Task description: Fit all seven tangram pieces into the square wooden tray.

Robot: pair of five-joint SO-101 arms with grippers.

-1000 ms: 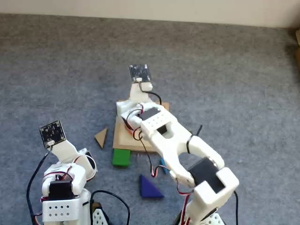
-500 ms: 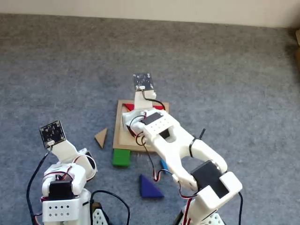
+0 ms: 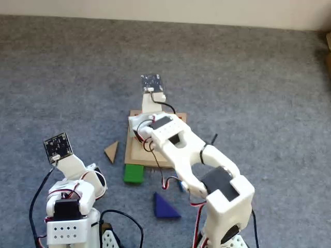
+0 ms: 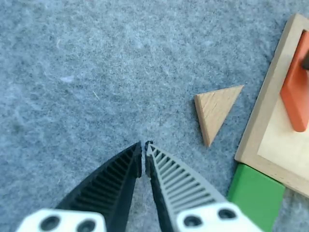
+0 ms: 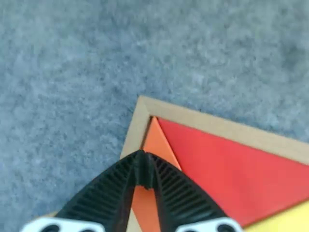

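The left hand (image 4: 145,145) hangs low over the grey-covered counter (image 3: 258,77) at the near left. Its two fingers are pressed together with nothing between them, so I judge it is parked out of the way, not working. Just beyond its tips lies the wooden triangle (image 4: 217,112), flat on the counter and a little short of the tray (image 4: 260,130). The green block (image 4: 253,193) sits right against the tray's near edge, on the outside. Both look placed for an easy pick later.

Inside the tray, an orange piece (image 5: 154,145) is tucked into a corner, with a red triangle (image 5: 227,169) flush beside it and a yellow piece (image 5: 289,217) past that. The right hand (image 5: 144,168) is stretched out over that corner, fingers closed on each other and gripping nothing, tips above the orange piece. It looks like a nudging pose to seat the piece, though I cannot tell whether it touches.

Nearer the arm bases, a blue triangle (image 3: 165,206) lies loose on the counter, well outside the tray.
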